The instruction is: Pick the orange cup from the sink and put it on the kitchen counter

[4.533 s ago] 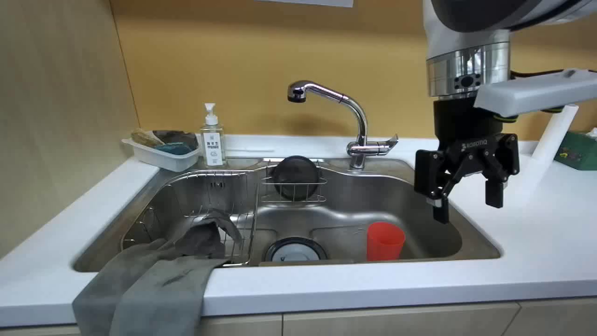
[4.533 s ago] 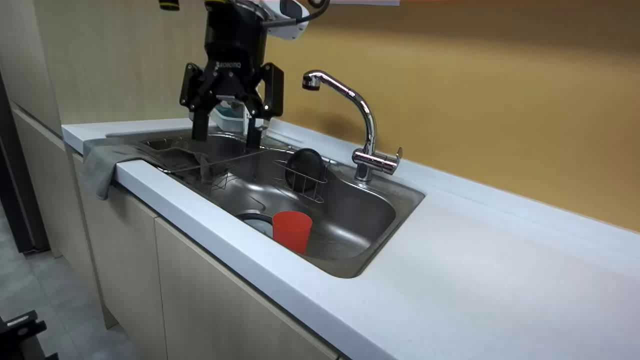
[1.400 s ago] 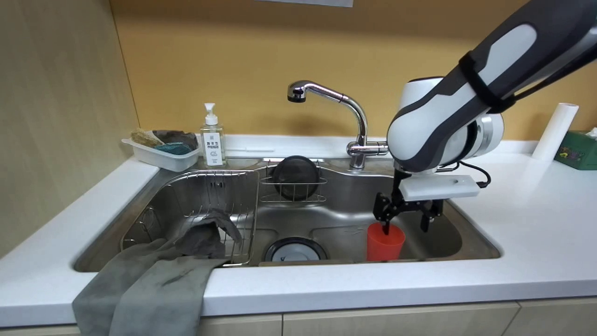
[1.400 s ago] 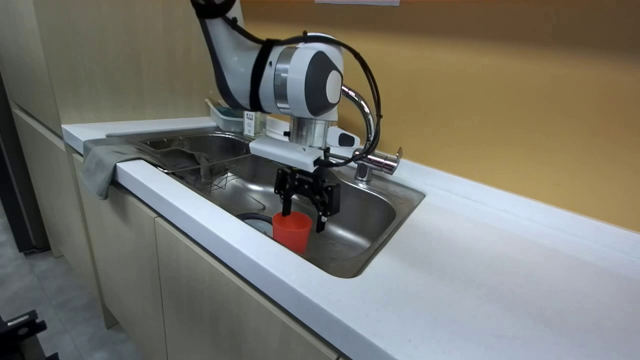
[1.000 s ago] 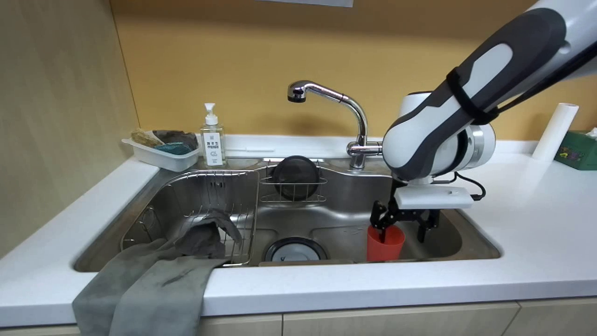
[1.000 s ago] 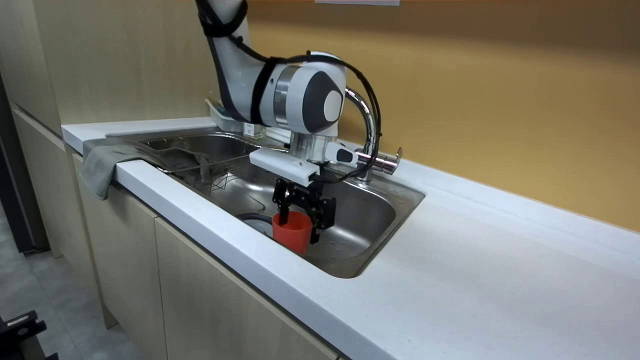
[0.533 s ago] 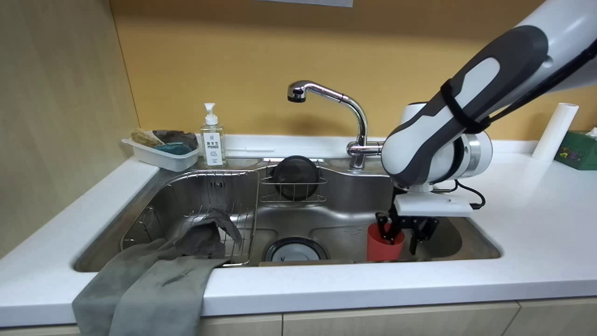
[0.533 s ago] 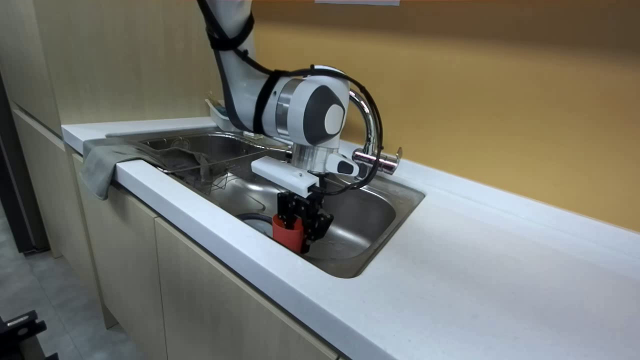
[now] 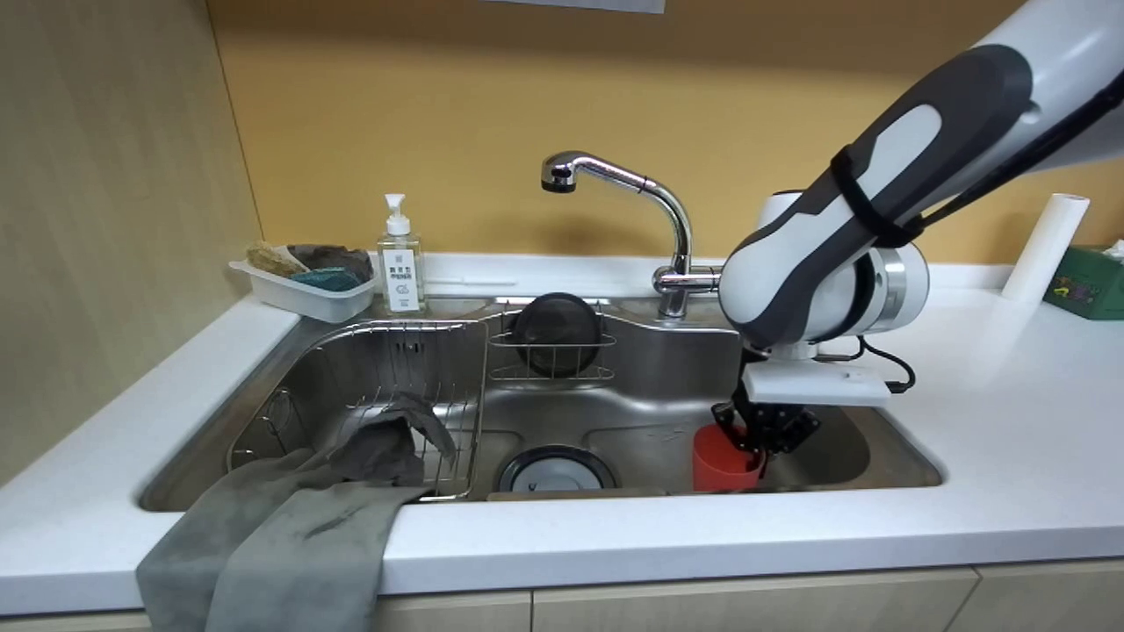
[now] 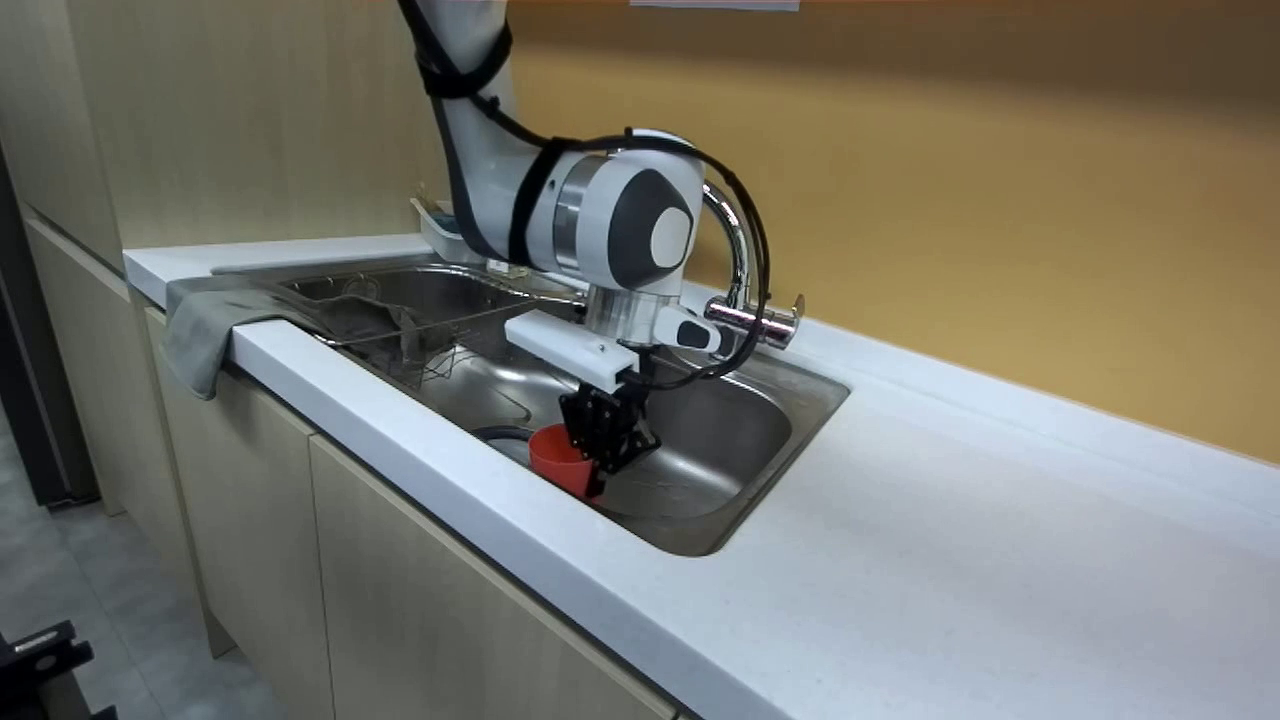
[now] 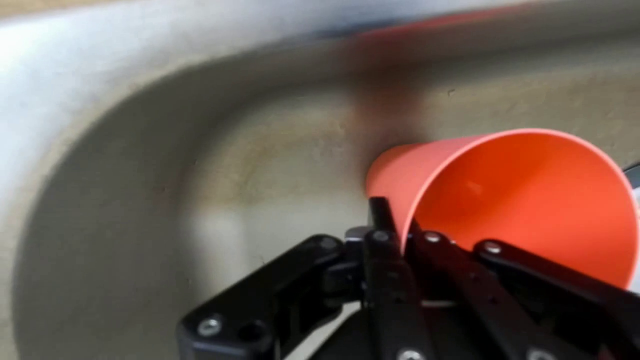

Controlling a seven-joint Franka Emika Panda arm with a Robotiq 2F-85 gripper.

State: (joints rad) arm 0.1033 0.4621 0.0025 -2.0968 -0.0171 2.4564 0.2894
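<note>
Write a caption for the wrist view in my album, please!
A jointed black claw pinches a round orange cup by its rim in a grey metal sink.

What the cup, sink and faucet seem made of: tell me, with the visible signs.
Orange cup: probably plastic, smooth, judging by its thin wall and soft sheen. Sink: metal, likely stainless steel with a satin finish, given its blurred grey reflections. Faucet: mirror-polished, perhaps chrome-plated metal, showing sharp bright highlights.

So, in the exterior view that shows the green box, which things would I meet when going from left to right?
The white tub, pump bottle, dark round item, orange cup, white roll, green box. The faucet and the grey cloth share their span with other things, so they are left out.
</note>
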